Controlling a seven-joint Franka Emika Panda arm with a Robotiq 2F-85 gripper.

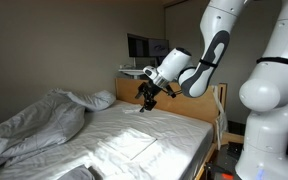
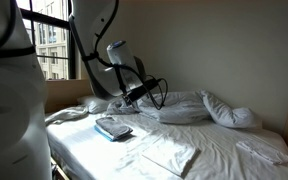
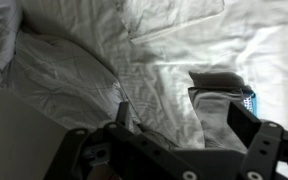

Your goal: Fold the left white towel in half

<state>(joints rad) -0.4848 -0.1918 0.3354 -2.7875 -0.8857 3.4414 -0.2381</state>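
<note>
A thin flat white towel (image 2: 170, 155) lies spread on the bed sheet and also shows in an exterior view (image 1: 125, 148). A second white towel (image 2: 264, 150) lies further along the bed. My gripper (image 1: 147, 97) (image 2: 134, 96) hangs above the middle of the bed, well apart from both towels. In the wrist view the gripper (image 3: 182, 120) is open and empty, with wrinkled sheet and a folded grey item with a blue edge (image 3: 220, 95) below it. One towel shows in the wrist view.
A big rumpled duvet (image 1: 34, 122) covers one side of the bed. Pillows (image 2: 189, 108) lie by the wall. The grey-blue folded item (image 2: 114, 128) sits on the sheet near the gripper. A wooden headboard (image 1: 189, 103) stands behind the gripper. A window (image 2: 52, 45) is beside the bed.
</note>
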